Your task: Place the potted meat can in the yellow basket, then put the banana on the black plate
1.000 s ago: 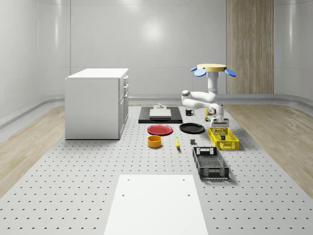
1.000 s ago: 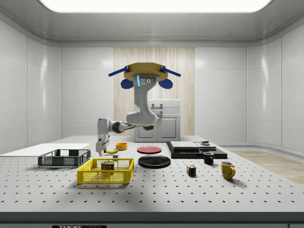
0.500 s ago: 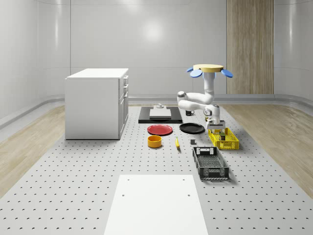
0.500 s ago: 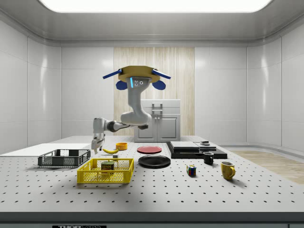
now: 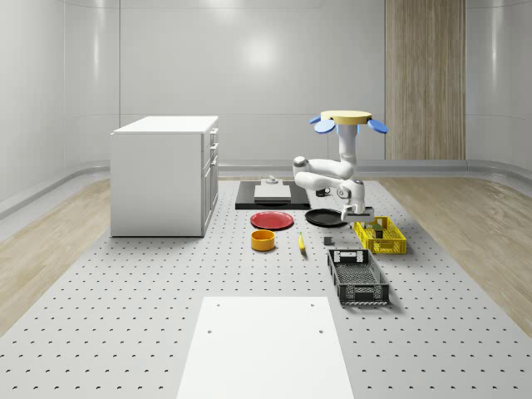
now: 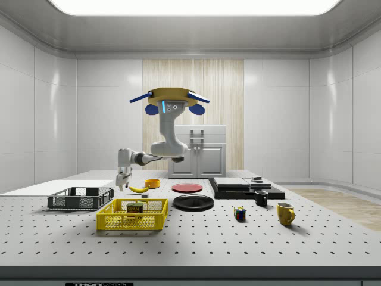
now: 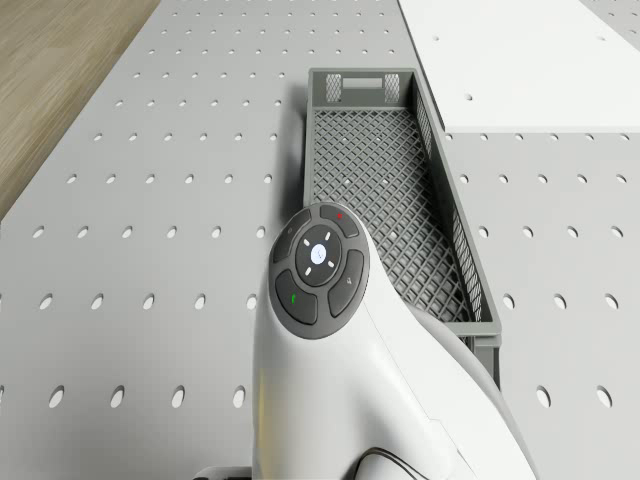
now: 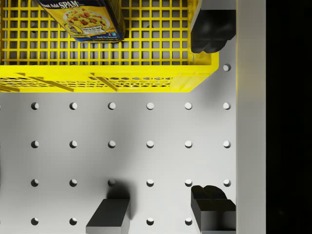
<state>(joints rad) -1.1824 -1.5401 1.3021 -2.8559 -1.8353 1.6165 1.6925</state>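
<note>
Can (image 8: 80, 18) lies inside the yellow basket (image 8: 107, 78), label up. My gripper (image 8: 210, 122) hangs empty with its jaws wide apart above the bare table (image 8: 146, 146), just beside the basket's rim. My drone (image 6: 169, 101) hovers over the table behind the basket in the side view. Banana (image 6: 139, 189) lies on the table, apart from the black plate (image 6: 193, 202).

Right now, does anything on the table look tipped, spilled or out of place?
Nothing stands out. The blue-labelled potted meat can sits inside the yellow mesh basket, the yellow banana lies on the table, and the round black plate is bare.
</note>
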